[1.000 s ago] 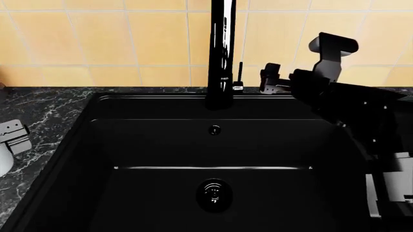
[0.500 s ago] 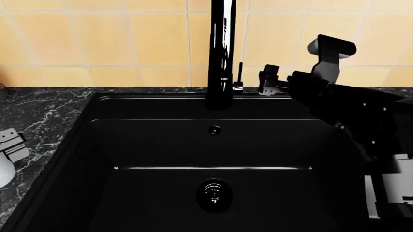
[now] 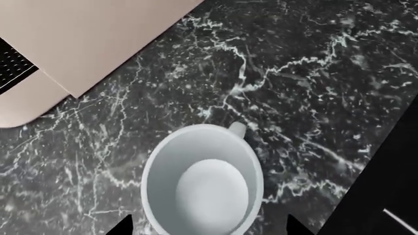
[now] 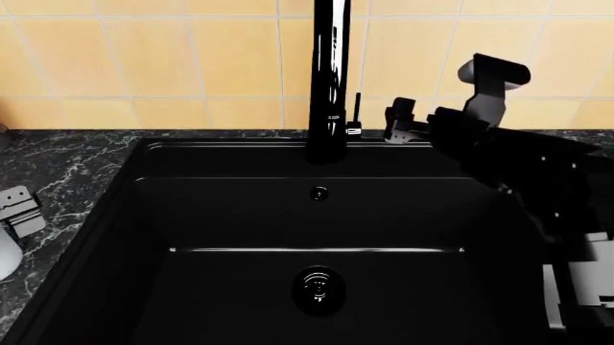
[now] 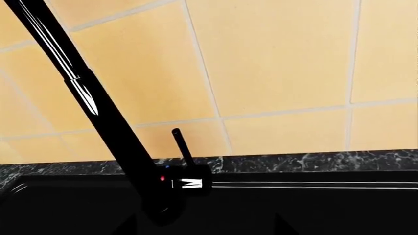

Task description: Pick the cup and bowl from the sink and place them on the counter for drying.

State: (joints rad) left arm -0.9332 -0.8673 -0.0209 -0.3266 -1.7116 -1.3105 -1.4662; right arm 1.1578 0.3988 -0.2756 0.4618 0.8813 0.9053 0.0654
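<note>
Now, the cup (image 3: 202,191) stands upright on the bench (image 3: 294,73), near the sink (image 4: 240,215) edge, with the left gripper (image 3: 209,227) spread wide, tips clear either side. Danger: sideways drift while lifting away could clip the rim and topple it. The right gripper (image 4: 401,121) hangs by the faucet (image 4: 329,79), grip unreadable. No bowl visible.

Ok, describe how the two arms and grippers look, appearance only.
The right arm is a bulky matte-black body with a grey bracket near its top and pale grey panels lower down; its right gripper is dark with grey metal parts. Of the left gripper, only light grey plates and two black fingertips show.
</note>
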